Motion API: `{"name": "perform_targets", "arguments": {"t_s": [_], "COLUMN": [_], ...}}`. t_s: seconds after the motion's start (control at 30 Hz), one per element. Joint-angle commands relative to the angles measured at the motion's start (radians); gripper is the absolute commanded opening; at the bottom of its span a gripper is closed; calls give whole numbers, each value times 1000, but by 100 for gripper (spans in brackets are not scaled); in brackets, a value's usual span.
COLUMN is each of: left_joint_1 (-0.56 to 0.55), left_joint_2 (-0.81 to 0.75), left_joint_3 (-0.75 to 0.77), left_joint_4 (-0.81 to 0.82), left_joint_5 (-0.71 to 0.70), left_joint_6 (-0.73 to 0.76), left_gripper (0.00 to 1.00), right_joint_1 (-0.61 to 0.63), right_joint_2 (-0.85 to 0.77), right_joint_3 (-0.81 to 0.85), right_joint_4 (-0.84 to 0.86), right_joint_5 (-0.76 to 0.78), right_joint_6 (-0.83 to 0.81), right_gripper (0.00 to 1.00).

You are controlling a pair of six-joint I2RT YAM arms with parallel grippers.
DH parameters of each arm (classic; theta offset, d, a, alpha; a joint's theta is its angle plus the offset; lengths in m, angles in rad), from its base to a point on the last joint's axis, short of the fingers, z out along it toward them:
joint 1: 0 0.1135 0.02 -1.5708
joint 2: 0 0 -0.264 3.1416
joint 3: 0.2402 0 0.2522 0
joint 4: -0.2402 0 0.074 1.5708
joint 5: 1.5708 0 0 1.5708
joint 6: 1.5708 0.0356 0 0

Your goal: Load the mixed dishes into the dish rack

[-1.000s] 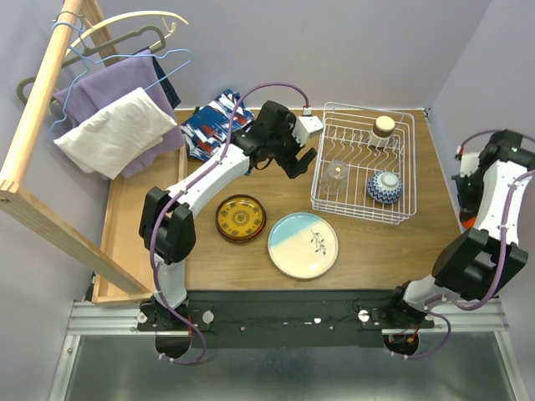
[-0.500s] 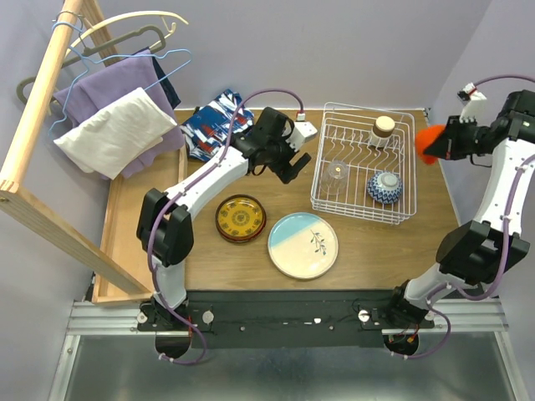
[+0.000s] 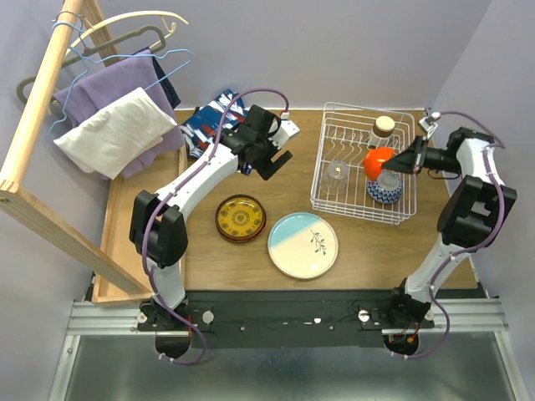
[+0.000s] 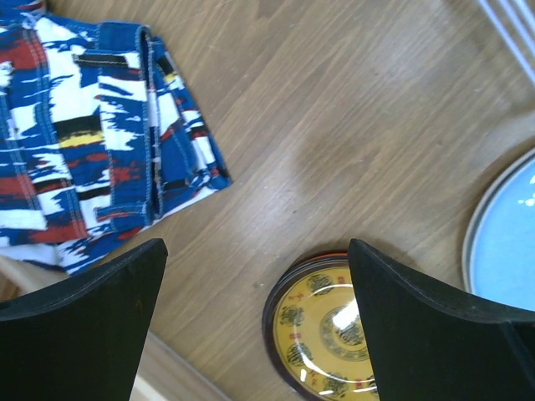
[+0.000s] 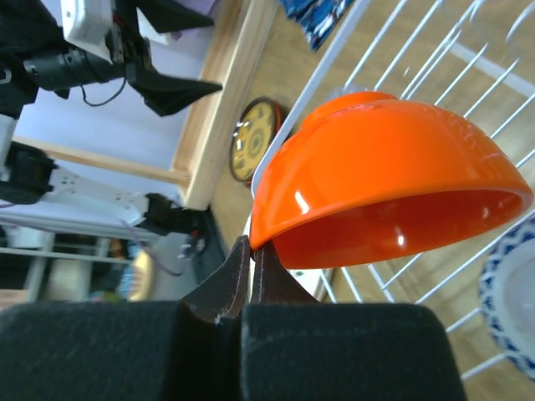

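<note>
From above, the rack (image 3: 321,179) sits at about 2 o'clock on the bench (image 3: 380,251). The right end effector (image 3: 403,164) reaches in from the rack's 3 o'clock side, pinched onto the rim of the orange bowl (image 3: 377,159). The bowl hangs over the rack's right half, just at 11 o'clock of the blue-patterned bowl (image 3: 385,190) that lies inside. A glass (image 3: 337,173) stands in the rack's left half and a cup (image 3: 384,125) at its far side. The left end effector (image 3: 269,160) hovers with its jaws spread and empty, at 9 o'clock of the rack. The yellow plate (image 3: 241,218) lies at 6 o'clock of it and the blue plate (image 3: 303,244) near the bench's front edge. The cloth (image 3: 213,121) lies at 11 o'clock.

In the left wrist view, the left end effector (image 4: 257,251) stands wide open with nothing between its fingers. The yellow plate (image 4: 326,334) lies at 6 o'clock, the cloth (image 4: 92,142) at 10 o'clock, and the blue plate (image 4: 506,234) at 3 o'clock.

In the right wrist view, the right end effector (image 5: 249,255) is closed tight on the orange bowl's (image 5: 384,184) rim. The bowl is tilted over the rack (image 5: 468,83), with the blue-patterned bowl (image 5: 512,292) at 4 o'clock.
</note>
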State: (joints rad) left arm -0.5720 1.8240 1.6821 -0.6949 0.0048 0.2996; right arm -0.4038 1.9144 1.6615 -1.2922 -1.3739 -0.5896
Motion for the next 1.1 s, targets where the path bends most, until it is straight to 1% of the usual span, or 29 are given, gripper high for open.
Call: {"name": "perform_targets", "arguments": {"t_s": [0.0,0.13,0.27,0.37,0.63,0.73,1.03,1.07], "left_joint_1": [1,1,3,1,1,1,1,1], "left_joint_2": [9,29,40,43,54,57,72,72], "left_joint_3": [54,79,82,76,57,56,56,57], "left_joint_4": [-52,-68,-71,-71,-61,-60,-51,-52], "left_joint_5": [-97,-112,-115,-117,-114,-104,-94,-94], "left_joint_6": [53,62,62,61,55,55,38,38], "left_gripper": [99,99,99,99,99,99,99,99], "right_joint_1": [59,120,135,137,137,137,137,137], "right_joint_2": [20,67,115,143,155,156,190,193], "right_joint_3": [-112,-166,-192,-210,-327,-345,-332,-327], "right_joint_4": [-91,-93,-94,-94,-94,-94,-94,-94], "right_joint_5": [-140,-151,-137,-90,18,41,82,107], "right_joint_6": [-85,-105,-113,-115,-156,-179,-190,-188], "right_gripper": [0,0,0,1,1,0,0,0]}}
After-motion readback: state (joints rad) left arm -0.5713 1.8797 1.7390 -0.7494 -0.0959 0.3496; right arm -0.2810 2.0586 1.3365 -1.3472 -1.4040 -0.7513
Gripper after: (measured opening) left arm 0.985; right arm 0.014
